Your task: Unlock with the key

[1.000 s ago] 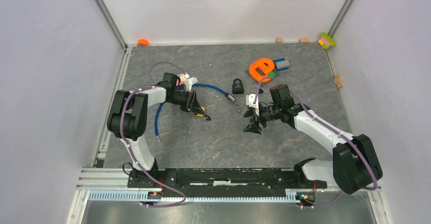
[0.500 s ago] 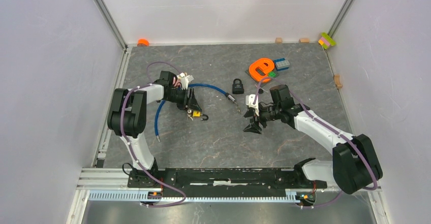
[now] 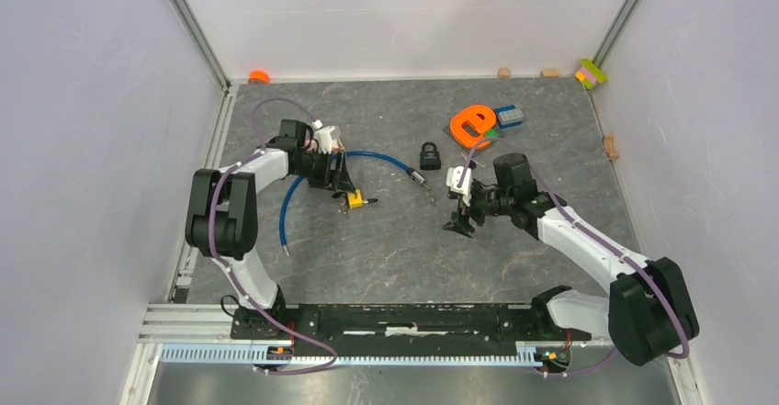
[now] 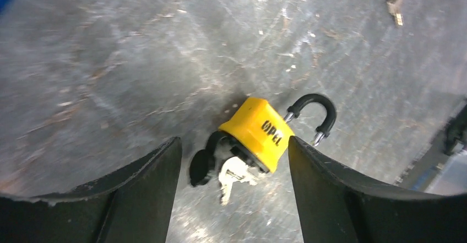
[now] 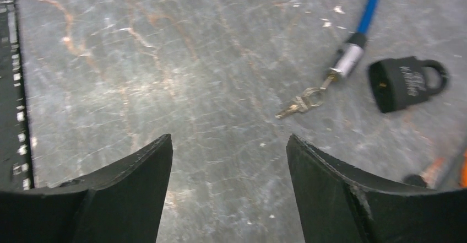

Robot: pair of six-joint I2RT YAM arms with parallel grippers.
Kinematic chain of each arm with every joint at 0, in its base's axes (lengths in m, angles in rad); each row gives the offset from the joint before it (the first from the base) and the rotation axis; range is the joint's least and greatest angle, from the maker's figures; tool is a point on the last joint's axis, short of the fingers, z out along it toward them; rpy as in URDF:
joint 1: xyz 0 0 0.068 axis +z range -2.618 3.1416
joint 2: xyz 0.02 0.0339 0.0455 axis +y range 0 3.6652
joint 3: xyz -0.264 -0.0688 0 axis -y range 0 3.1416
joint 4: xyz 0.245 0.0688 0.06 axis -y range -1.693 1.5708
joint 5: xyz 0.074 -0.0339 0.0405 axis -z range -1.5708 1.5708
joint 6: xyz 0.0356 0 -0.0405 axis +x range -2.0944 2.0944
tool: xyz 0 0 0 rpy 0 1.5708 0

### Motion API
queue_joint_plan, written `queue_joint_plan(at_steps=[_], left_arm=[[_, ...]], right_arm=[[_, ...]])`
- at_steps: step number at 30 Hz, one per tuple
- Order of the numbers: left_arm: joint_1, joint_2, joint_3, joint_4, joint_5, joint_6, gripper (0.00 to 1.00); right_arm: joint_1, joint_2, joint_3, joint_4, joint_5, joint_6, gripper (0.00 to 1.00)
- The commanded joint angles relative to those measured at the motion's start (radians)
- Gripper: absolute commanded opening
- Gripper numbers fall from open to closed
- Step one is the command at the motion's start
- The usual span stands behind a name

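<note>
A yellow padlock (image 4: 258, 133) lies on the grey table with its black shackle (image 4: 316, 111) swung open and a key (image 4: 234, 172) with a black head in its base. It also shows in the top view (image 3: 354, 200). My left gripper (image 4: 234, 160) is open just behind it, touching nothing; in the top view (image 3: 342, 183) it sits just up-left of the padlock. My right gripper (image 3: 462, 214) is open and empty over bare table. In the right wrist view it (image 5: 228, 160) faces a black padlock (image 5: 405, 83) and small keys (image 5: 300, 102) farther off.
A blue cable (image 3: 377, 159) runs from the left arm toward a black padlock (image 3: 429, 155). An orange piece (image 3: 471, 124) and a blue brick (image 3: 510, 116) lie at the back right. Small blocks (image 3: 592, 73) sit by the back wall.
My left gripper has let go of the yellow padlock and drawn back up-left; the padlock now lies on the table. My right gripper has shifted slightly up in the top view.
</note>
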Motion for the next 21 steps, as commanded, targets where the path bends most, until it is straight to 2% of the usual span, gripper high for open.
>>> queue_joint_plan(at_steps=[1,5,8,15,18,21], left_arm=[[0.006,-0.133,0.019,0.042,-0.185,0.093,0.79],[0.007,-0.24,-0.026,0.121,-0.227,0.102,0.88],[0.007,-0.333,-0.077,0.19,-0.239,0.082,1.0],[0.009,-0.489,-0.146,0.237,-0.306,0.018,1.0],[0.009,-0.518,-0.151,0.21,-0.291,0.027,1.0],[0.009,-0.53,-0.146,0.156,-0.199,0.047,1.0]], right_arm=[[-0.005,-0.05,0.01,0.132,0.186,0.051,0.82],[-0.017,-0.032,0.033,0.194,0.348,0.062,0.96],[-0.042,0.001,0.05,0.257,0.441,0.099,0.98],[-0.078,0.121,0.11,0.345,0.59,0.23,0.98],[-0.088,0.213,0.2,0.311,0.59,0.268,0.98],[-0.097,0.342,0.34,0.213,0.535,0.261,0.98]])
